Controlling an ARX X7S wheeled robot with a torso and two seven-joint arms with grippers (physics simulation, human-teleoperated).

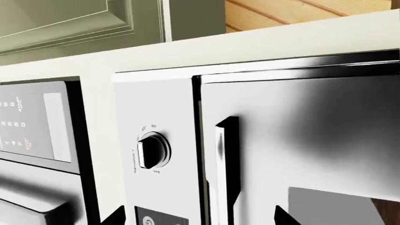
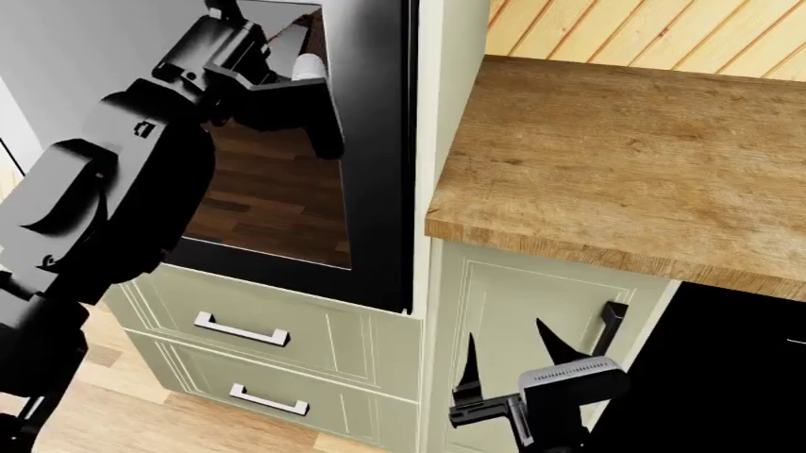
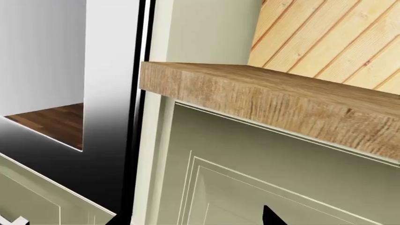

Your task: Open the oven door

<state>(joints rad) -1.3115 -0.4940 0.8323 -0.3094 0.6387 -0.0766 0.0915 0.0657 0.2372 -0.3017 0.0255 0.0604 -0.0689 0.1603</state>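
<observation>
The oven door [image 2: 377,203] has a glossy black frame and dark glass mirroring a wood floor. It fills the upper left of the head view and looks shut. My left gripper [image 2: 315,113] is held up against its top part. In the left wrist view the door [image 1: 312,126] is a shiny panel with a bar handle [image 1: 228,159]. The left gripper [image 1: 200,220] stands open, its tips on either side of the handle and apart from it. My right gripper [image 2: 511,354] hangs open and empty low down, right of the door [image 3: 106,140].
A round knob [image 1: 151,150] and a control panel [image 1: 37,124] sit beside the door. Under the oven are two pale green drawers [image 2: 240,330]. To the right a wooden countertop [image 2: 629,160] juts over a green cabinet door with a black bar handle [image 2: 613,326].
</observation>
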